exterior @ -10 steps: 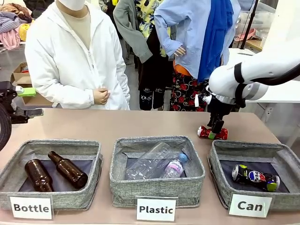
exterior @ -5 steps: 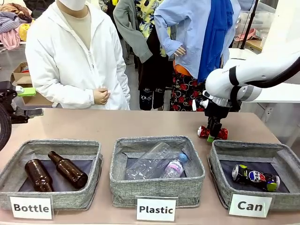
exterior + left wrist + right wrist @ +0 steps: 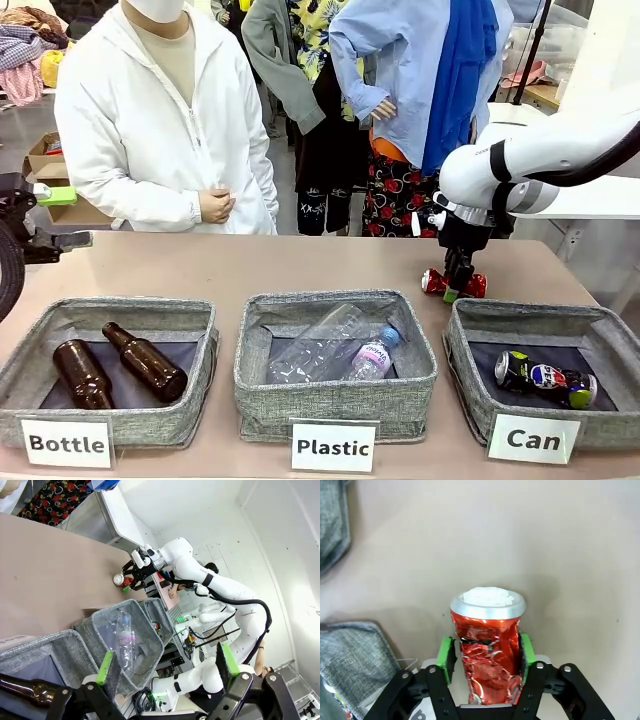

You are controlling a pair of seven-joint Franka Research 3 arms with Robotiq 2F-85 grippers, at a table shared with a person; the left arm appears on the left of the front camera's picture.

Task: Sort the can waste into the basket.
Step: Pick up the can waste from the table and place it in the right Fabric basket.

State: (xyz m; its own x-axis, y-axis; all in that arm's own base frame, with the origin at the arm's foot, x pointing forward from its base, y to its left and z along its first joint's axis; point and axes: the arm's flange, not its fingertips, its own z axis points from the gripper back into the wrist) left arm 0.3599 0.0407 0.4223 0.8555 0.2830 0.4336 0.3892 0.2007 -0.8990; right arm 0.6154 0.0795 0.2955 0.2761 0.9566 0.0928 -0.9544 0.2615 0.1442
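The crushed red can [image 3: 487, 635] lies on the table just behind the grey basket labelled "Can" [image 3: 540, 311]. My right gripper [image 3: 486, 655] points down over the can, and its green pads press against both sides. From the front, the same gripper [image 3: 456, 291] straddles the red can [image 3: 431, 282]. A dark blue Pepsi can [image 3: 545, 378] with a yellow-green end lies inside the basket. At the table's left edge my left gripper [image 3: 167, 664] hangs open and holds nothing.
A "Plastic" bin [image 3: 335, 350] with clear plastic bottles stands in the middle. A "Bottle" bin [image 3: 110, 345] with two brown glass bottles stands on the left. A person in a white jacket [image 3: 160, 120] stands at the far side, hands clasped.
My right gripper shifted slightly down over the red can, and its jaws closed in against the can's sides. The left arm stayed still.
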